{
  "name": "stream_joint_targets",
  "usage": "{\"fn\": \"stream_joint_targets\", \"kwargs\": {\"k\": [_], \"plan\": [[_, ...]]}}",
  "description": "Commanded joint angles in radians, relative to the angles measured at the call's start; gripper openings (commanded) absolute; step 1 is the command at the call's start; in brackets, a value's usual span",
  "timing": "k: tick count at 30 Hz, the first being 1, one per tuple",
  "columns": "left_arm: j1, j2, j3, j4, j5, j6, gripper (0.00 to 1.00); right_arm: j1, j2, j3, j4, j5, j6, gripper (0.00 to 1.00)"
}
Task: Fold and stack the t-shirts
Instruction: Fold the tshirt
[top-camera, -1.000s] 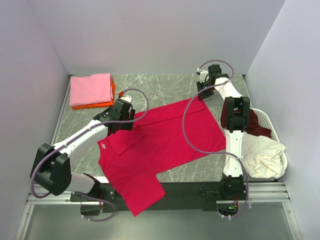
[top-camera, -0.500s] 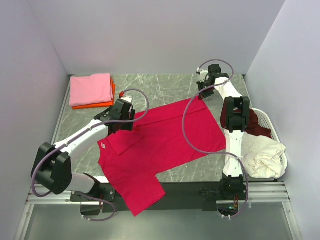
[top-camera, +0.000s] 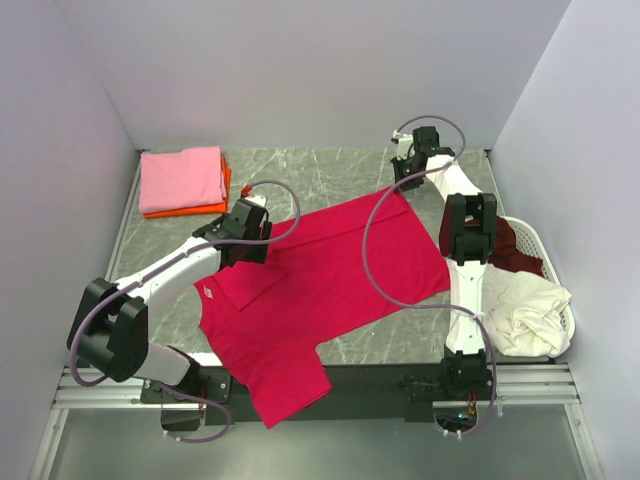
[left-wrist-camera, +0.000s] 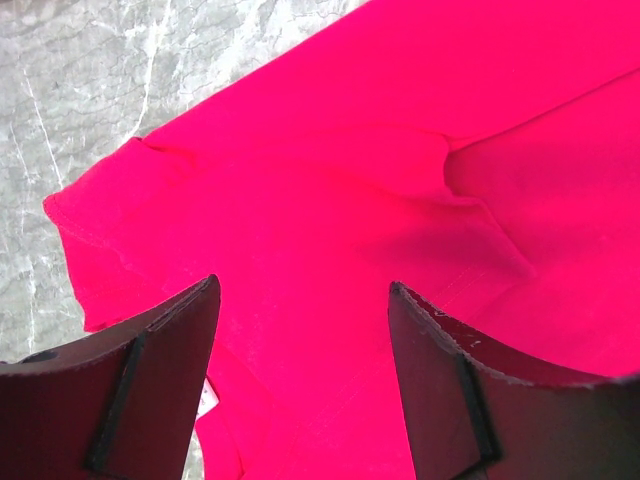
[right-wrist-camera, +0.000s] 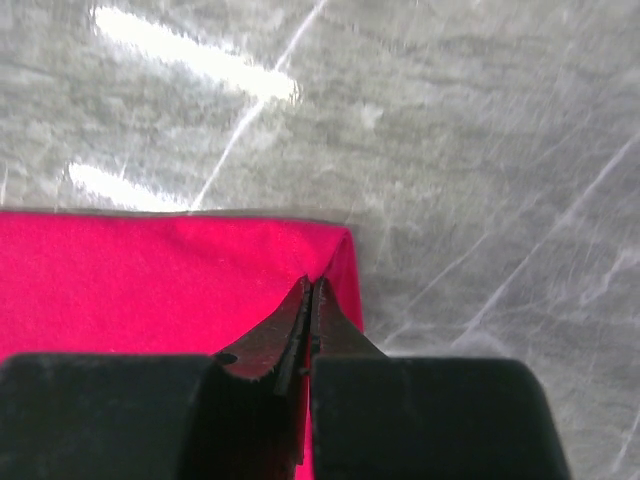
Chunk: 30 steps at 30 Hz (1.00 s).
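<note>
The left fingers (left-wrist-camera: 150, 400) are spread wide just above the red shirt (top-camera: 330, 285), holding nothing; I cannot tell if they touch it. The right fingers (right-wrist-camera: 268, 350) are pressed together, pinching the shirt's far corner. The shirt lies spread across the table (top-camera: 330, 172).
</note>
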Motion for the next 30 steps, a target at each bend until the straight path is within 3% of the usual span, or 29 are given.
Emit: {"fn": "stream_joint_targets", "kwargs": {"k": [1,11,14,18,20,21,24,30], "plan": [[0.003,0.006,0.001,0.026,0.008,-0.005,0.73,0.010,-0.074,-0.005,0.100,0.035,0.027,0.00],[0.023,0.007,0.004,0.017,-0.069,-0.088,0.72,0.026,-0.053,0.012,0.170,0.115,0.081,0.00],[0.119,-0.033,-0.007,0.023,-0.034,-0.220,0.65,0.030,-0.044,0.026,0.163,0.118,0.084,0.00],[0.428,-0.113,-0.143,0.135,0.236,-0.427,0.33,0.030,-0.041,0.027,0.167,0.127,0.086,0.00],[0.510,-0.122,-0.226,0.178,0.365,-0.478,0.27,0.030,-0.039,0.035,0.164,0.127,0.086,0.00],[0.582,-0.110,-0.239,0.190,0.388,-0.505,0.28,0.030,-0.035,0.041,0.160,0.126,0.086,0.00],[0.656,-0.052,-0.236,0.195,0.385,-0.557,0.31,0.030,-0.025,0.060,0.151,0.126,0.089,0.00],[0.707,0.083,-0.165,0.235,0.474,-0.582,0.36,0.030,-0.015,0.076,0.147,0.127,0.090,0.00]]}}
